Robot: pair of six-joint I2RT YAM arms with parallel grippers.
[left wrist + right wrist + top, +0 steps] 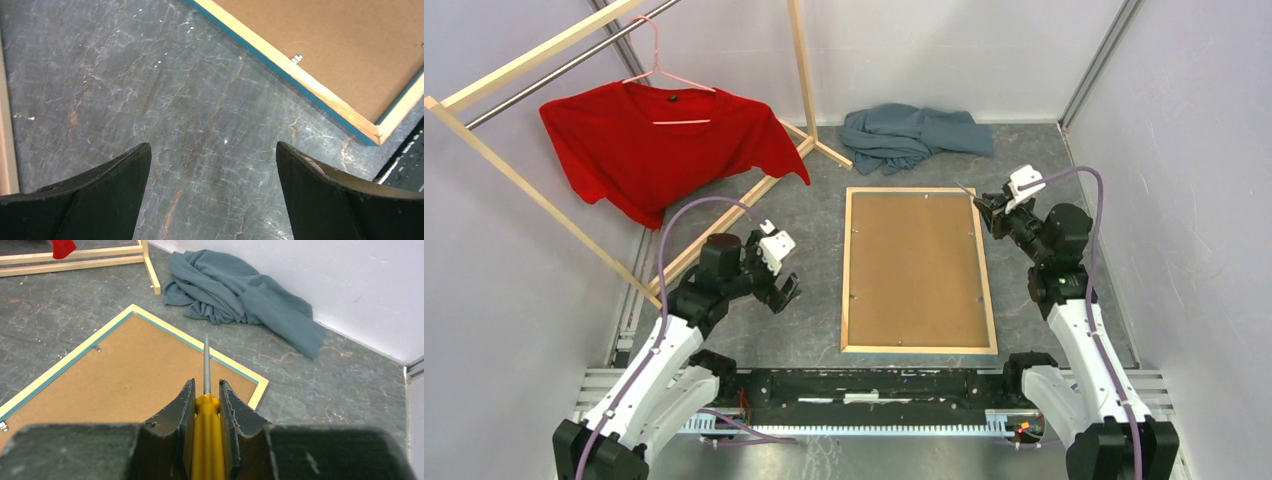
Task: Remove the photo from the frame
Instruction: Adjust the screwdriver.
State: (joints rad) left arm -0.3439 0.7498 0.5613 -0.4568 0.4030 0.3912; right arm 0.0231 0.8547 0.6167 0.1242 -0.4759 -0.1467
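The frame (847, 270) lies face down on the grey floor, its pale wood back edges up and a thin light-blue edge showing. A plain brown backing board (916, 265) fills it, so the photo is hidden. My right gripper (206, 382) is shut on a yellow-handled screwdriver (206, 440). It hovers at the frame's far right corner (260, 385), and the shaft points over the board (125, 385). My left gripper (212, 147) is open over bare floor, left of the frame's near left corner (375, 134), with nothing between its fingers. From above, it (782, 290) sits well apart from the frame.
A wooden clothes rack (724, 225) stands at the back left, with a red T-shirt (659, 145) on a pink hanger. A grey-blue cloth (909, 135) lies crumpled behind the frame. Small metal tabs (298, 58) hold the board. Walls close in on both sides.
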